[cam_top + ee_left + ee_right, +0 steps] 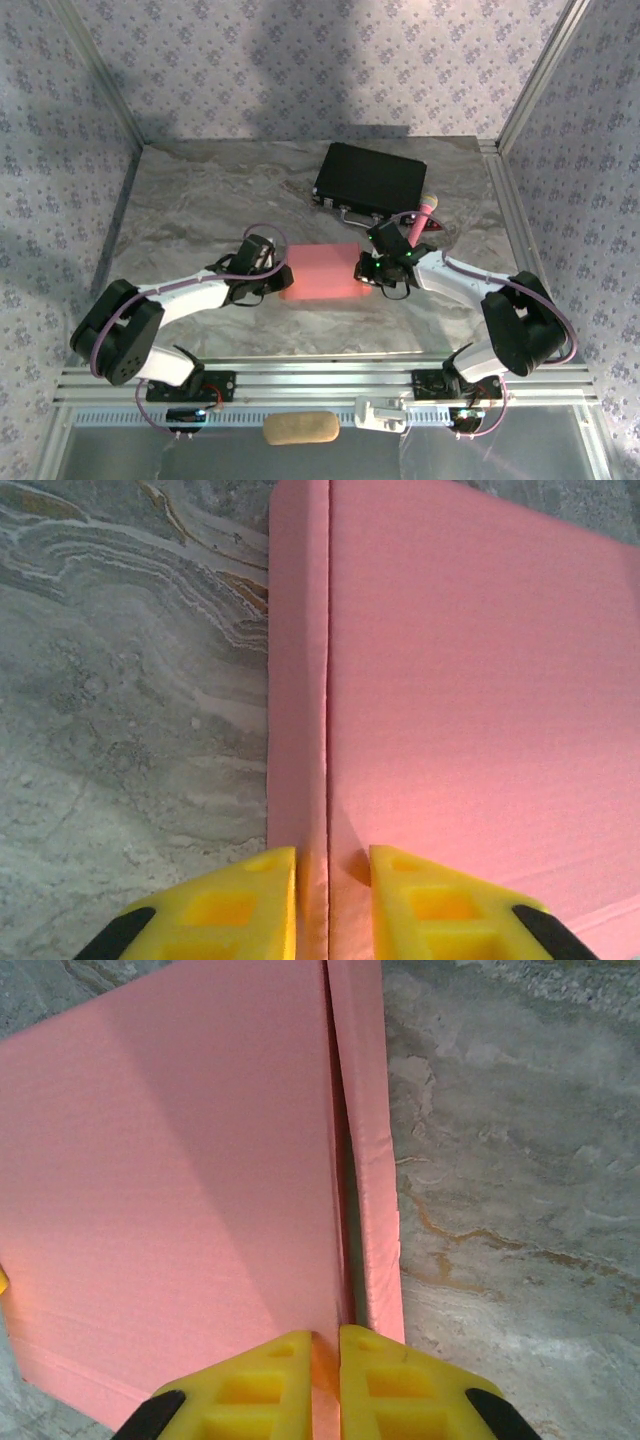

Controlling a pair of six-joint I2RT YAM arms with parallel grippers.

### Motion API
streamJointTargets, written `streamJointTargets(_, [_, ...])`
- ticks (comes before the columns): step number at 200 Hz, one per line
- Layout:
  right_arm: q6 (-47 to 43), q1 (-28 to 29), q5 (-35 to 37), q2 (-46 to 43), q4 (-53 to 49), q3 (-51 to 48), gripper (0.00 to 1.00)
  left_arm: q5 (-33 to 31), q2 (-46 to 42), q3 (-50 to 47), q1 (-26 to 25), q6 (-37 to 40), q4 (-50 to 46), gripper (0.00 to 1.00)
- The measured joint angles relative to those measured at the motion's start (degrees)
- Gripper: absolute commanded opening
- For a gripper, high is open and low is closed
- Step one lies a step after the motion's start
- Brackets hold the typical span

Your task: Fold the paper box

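Observation:
The salmon-pink paper box lies flat on the marbled table, between the two arms. My left gripper is at its left end. In the left wrist view the yellow fingers straddle the seam where the narrow side wall meets the top panel, and the left gripper is closing on that edge. My right gripper is at the box's right end. The right wrist view has that gripper nearly closed, pinching the edge of the top panel beside a narrow side flap.
A black hard case lies behind the box at the back. A small pink stick microphone rests just in front of it, near the right arm. A tan oblong pad sits below the rail at the near edge. Patterned walls enclose the table.

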Motion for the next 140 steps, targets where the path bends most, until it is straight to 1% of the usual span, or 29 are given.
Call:
streamJointTargets(20, [-0.8,0.0,0.6,0.0,-1.3,0.4,0.2,0.0,0.1,-0.6,0.0,-0.3,1.8,0.17])
streamJointTargets(57, [-2.4,-0.5,2.5,-2.2,-3.9,0.6,0.33,0.0,0.1,-1.1,0.0,-0.5,3.0,0.16])
streamJointTargets(90, [-3.4,-1.7,1.9,-3.3,-4.0,0.6,0.43,0.0,0.1,-1.3,0.0,-0.5,3.5,0.16])
streamJointTargets(112, [-3.5,-2.2,-0.1,-2.5,-2.0,0.1,0.42,0.0,0.5,-1.3,0.0,-0.7,4.2,0.15])
streamJointTargets(140, [-3.3,-2.2,-2.0,1.0,0.7,-1.2,0.3,0.0,0.5,-1.5,0.0,-0.9,4.7,0.15])
